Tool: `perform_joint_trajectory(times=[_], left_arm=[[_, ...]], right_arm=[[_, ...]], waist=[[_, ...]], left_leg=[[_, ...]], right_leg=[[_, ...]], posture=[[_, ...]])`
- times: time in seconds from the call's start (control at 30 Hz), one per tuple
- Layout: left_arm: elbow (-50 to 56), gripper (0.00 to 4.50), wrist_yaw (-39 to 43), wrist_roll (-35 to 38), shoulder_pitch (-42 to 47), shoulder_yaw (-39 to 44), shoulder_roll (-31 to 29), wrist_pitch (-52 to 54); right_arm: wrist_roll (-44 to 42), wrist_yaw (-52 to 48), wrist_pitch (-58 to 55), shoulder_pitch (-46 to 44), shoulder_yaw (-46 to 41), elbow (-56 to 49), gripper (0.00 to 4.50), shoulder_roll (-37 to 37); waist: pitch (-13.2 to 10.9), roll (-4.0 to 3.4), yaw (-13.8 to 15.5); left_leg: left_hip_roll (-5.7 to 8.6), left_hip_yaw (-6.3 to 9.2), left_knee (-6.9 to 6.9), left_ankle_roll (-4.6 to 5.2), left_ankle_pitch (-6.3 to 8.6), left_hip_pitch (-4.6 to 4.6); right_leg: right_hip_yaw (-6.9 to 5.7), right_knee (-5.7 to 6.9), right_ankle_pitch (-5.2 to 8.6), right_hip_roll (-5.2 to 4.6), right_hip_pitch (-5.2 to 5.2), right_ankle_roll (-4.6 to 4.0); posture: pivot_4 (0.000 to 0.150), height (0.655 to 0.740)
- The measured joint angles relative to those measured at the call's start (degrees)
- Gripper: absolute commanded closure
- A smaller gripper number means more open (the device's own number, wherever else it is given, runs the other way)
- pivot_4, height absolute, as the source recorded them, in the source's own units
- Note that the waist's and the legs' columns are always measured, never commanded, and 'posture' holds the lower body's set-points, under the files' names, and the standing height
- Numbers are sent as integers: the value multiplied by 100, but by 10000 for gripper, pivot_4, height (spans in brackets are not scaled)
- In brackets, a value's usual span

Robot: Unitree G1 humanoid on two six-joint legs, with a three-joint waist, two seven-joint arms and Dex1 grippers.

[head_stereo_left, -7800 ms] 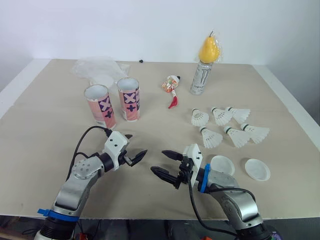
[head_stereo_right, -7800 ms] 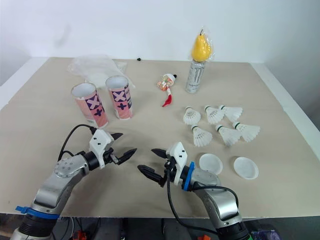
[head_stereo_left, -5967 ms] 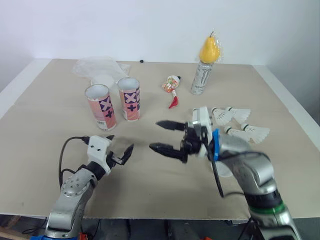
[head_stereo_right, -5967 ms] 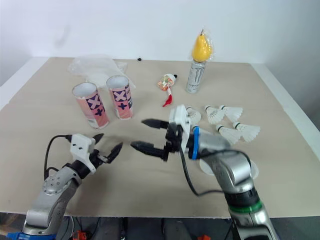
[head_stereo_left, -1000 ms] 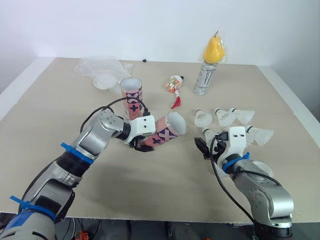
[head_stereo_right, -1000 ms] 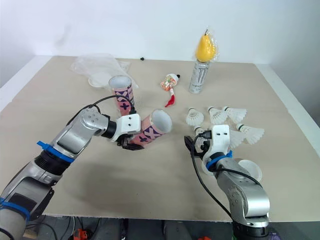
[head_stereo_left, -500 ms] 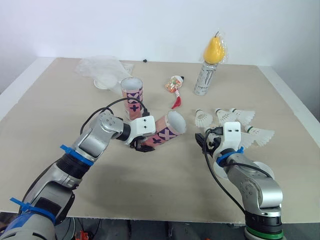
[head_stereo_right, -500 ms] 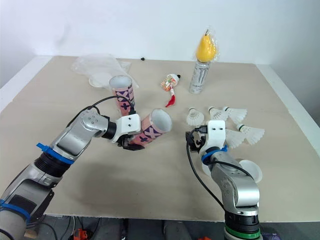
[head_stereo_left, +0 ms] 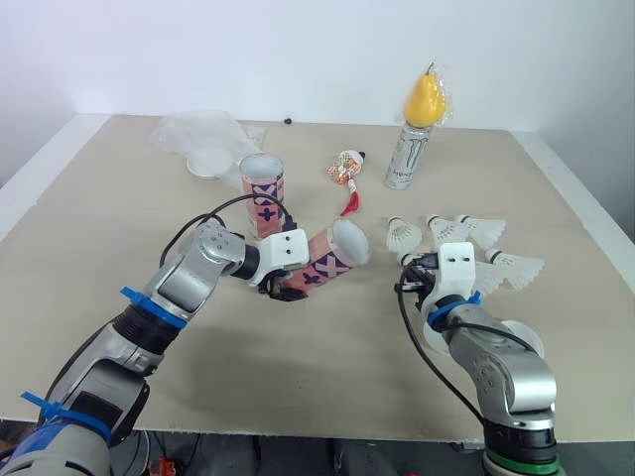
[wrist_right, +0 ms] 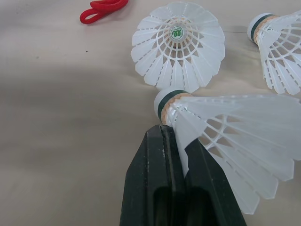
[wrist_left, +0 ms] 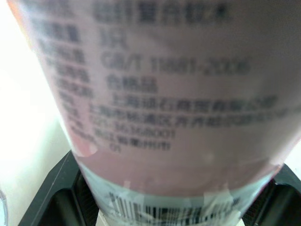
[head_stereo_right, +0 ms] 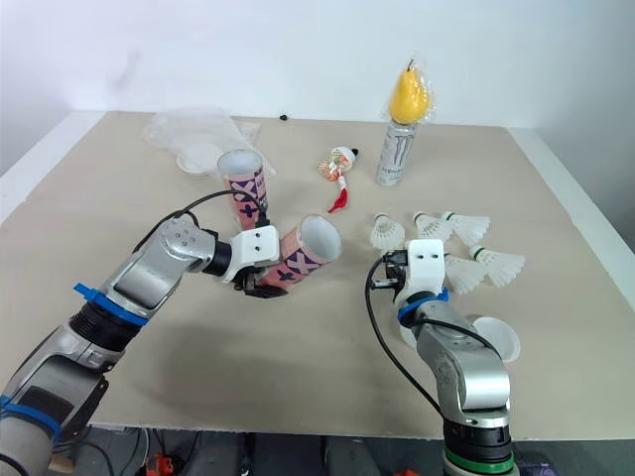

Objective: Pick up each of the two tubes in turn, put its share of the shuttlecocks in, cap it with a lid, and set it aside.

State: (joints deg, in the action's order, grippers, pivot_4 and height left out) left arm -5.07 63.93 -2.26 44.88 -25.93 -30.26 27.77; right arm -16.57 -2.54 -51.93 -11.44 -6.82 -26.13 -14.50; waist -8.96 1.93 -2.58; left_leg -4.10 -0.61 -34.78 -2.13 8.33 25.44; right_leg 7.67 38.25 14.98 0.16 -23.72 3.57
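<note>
Nearest, the right gripper (wrist_right: 171, 134) is pinched on the shuttlecock (wrist_right: 225, 127), nipping the white feather skirt just behind the cork. It looks featherweight and easily crushed, so the stiffer cork end would be the safer hold. At its 9 o'clock, the left gripper (head_stereo_left: 281, 288) clasps the pink tube (head_stereo_left: 332, 260), a rigid, glossy cardboard cylinder, tilted with its open mouth toward 3 o'clock. Farther off, at 11 o'clock, the second tube (head_stereo_left: 263, 188) stands upright.

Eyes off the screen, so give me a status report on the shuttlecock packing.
Left gripper shut on tube, tilted, open end raised. Right gripper shut on shuttlecock, by its feathers, not in tube yet. Another shuttlecock stands just beyond it.
</note>
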Motion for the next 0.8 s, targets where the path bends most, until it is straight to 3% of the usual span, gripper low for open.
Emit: perform_joint_trajectory(times=[0.17, 0.3, 0.43, 0.57, 0.8], left_arm=[[-65, 11823, 12, 18, 8, 24, 19, -35], [-253, 11823, 65, 72, 63, 85, 50, -33], [-439, 11823, 167, 106, 156, 102, 79, -55], [-574, 11823, 244, 116, 235, 108, 136, -58], [-612, 11823, 292, 130, 271, 125, 234, -40]], right_arm=[[-156, -429, -441, -8, 19, -694, 44583, -659], [-720, -1990, -337, -504, -394, -1575, 44583, -2598], [-896, -3564, 802, -978, -431, -1452, 44583, -3706], [-843, -4706, 2015, -1699, -184, -1165, 44583, -4212], [-57, -5766, 3655, -1992, 887, 30, 44583, -4241]], waist=[[-2, -5, -2], [-11, -20, -9], [-18, -27, -18], [-19, -29, -19], [-20, -28, -10]], left_leg=[[9, 1, -1, 5, -3, 0], [22, 3, -3, 11, -7, -7], [23, 8, -1, 11, -6, -18], [27, 11, 2, 12, -7, -21], [48, 14, 1, 18, -2, -7]], right_leg=[[1, 0, 1, -8, 1, 0], [-3, -2, 2, -22, 10, 6], [-10, -5, 5, -24, 21, 3], [-15, -8, 9, -28, 26, 4], [-13, -8, 21, -46, 23, 22]], posture=[[1500, 7400], [1500, 7400], [1500, 7400], [1500, 7400], [1500, 7400]])
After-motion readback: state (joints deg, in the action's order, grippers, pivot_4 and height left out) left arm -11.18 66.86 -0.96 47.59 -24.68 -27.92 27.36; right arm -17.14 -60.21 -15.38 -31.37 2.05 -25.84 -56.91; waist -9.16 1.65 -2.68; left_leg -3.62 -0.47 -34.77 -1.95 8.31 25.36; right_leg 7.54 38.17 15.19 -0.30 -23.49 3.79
